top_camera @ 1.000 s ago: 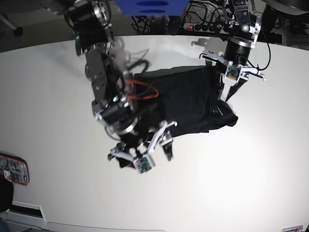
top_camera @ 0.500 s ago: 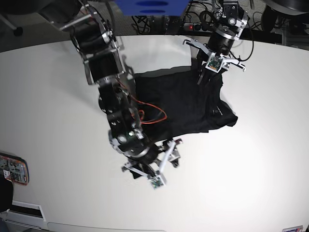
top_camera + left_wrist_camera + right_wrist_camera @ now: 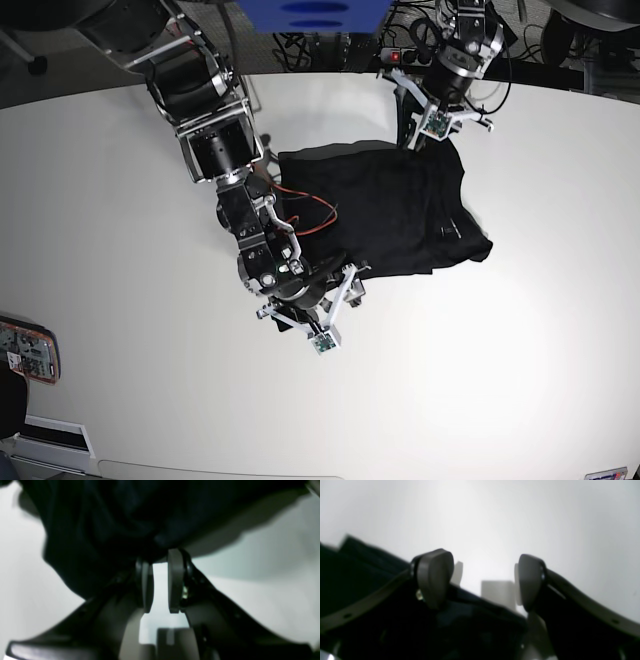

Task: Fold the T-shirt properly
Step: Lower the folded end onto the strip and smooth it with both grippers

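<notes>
The black T-shirt (image 3: 400,205) lies crumpled on the white table (image 3: 520,340). My left gripper (image 3: 425,135) is at the shirt's far edge. In the left wrist view the left gripper (image 3: 160,555) is nearly closed, its fingertips (image 3: 175,575) pinching a bunched edge of the T-shirt (image 3: 105,530). My right gripper (image 3: 318,318) is at the shirt's near left corner. In the right wrist view the right gripper (image 3: 482,582) is wide open and empty, with the T-shirt (image 3: 370,580) under its left finger (image 3: 433,577).
A red cable (image 3: 312,212) loops from the right arm over the shirt. A red-edged device (image 3: 25,352) lies at the table's left edge. A power strip and cables (image 3: 400,55) and a blue object (image 3: 305,12) sit behind the table.
The left gripper moved from the shirt's right side to its far edge. The right gripper came down at the shirt's near left corner.
</notes>
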You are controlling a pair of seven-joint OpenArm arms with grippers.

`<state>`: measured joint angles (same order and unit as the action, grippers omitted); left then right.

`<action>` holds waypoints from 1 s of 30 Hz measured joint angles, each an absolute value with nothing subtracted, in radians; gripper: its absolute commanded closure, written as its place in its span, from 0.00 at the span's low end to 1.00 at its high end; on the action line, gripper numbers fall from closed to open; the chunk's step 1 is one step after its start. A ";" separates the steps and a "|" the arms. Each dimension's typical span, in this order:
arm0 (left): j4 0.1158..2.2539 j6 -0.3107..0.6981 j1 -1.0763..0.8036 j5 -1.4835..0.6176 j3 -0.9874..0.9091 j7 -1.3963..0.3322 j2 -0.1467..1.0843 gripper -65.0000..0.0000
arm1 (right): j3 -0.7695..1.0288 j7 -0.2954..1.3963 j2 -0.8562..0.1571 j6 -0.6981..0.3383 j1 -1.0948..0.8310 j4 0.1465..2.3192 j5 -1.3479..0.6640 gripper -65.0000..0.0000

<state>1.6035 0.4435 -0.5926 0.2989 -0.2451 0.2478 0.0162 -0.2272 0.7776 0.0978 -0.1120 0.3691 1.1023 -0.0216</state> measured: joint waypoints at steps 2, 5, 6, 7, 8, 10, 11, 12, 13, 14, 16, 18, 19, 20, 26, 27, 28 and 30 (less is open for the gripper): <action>1.591 0.445 -0.574 0.299 -0.245 0.255 0.017 0.81 | -0.227 0.772 0.095 -0.104 0.373 1.104 -0.017 0.35; 1.589 0.444 -0.543 0.300 -0.245 0.241 0.017 0.81 | -0.232 0.763 0.070 -0.112 0.372 1.139 -0.021 0.35; 1.589 0.444 -0.532 0.307 -0.245 0.238 0.017 0.81 | -0.239 0.753 0.059 -0.110 0.357 1.160 -0.023 0.35; 1.589 0.445 -0.521 0.308 -0.245 0.236 0.018 0.81 | -0.255 0.739 0.048 -0.102 0.331 1.180 -0.018 0.35; 1.588 0.444 -0.507 0.307 -0.246 0.221 0.019 0.81 | -0.267 0.738 0.035 -0.097 0.300 1.196 -0.016 0.35; 1.587 0.445 -0.472 0.308 -0.247 0.157 0.037 0.81 | -0.308 0.743 0.009 -0.092 0.239 1.211 -0.019 0.35; 1.587 0.444 -0.456 0.307 -0.247 0.130 0.045 0.81 | -0.330 0.685 -0.004 -0.089 0.209 1.225 -0.038 0.35; 1.587 0.445 -0.437 0.307 -0.247 0.100 0.051 0.81 | -0.353 0.710 -0.013 -0.092 0.199 1.246 -0.031 0.35; 1.587 0.444 -0.426 0.307 -0.247 0.085 0.056 0.81 | -0.375 0.736 -0.021 -0.096 0.203 1.259 -0.022 0.35; 1.587 0.444 -0.420 0.307 -0.247 0.078 0.059 0.81 | -0.392 0.738 -0.026 -0.097 0.206 1.264 -0.018 0.35; 1.587 0.445 -0.407 0.308 -0.247 0.067 0.060 0.81 | -0.416 0.714 -0.046 -0.088 0.189 1.273 -0.017 0.35; 1.587 0.444 -0.404 0.307 -0.247 0.067 0.078 0.81 | -0.430 0.694 -0.064 -0.081 0.155 1.305 -0.025 0.35; 1.587 0.445 -0.402 0.307 -0.247 0.066 0.085 0.81 | -0.435 0.690 -0.069 -0.082 0.139 1.322 -0.025 0.35; 1.576 0.449 -0.392 0.305 -0.247 0.073 0.095 0.81 | -0.436 0.686 -0.078 -0.085 0.124 1.339 -0.025 0.35; 1.476 0.440 -0.294 0.339 -0.308 0.102 0.117 0.81 | -0.431 0.690 -0.171 -0.096 -0.003 1.497 -0.046 0.35; 1.465 0.441 -0.289 0.351 -0.316 0.115 0.117 0.81 | -0.431 0.692 -0.187 -0.096 -0.019 1.516 -0.045 0.35; 1.457 0.441 -0.281 0.364 -0.319 0.125 0.117 0.81 | -0.431 0.696 -0.201 -0.096 -0.031 1.533 -0.043 0.35; 1.448 0.440 -0.255 0.411 -0.316 0.108 0.117 0.81 | -0.431 0.711 -0.219 -0.094 -0.050 1.559 -0.034 0.35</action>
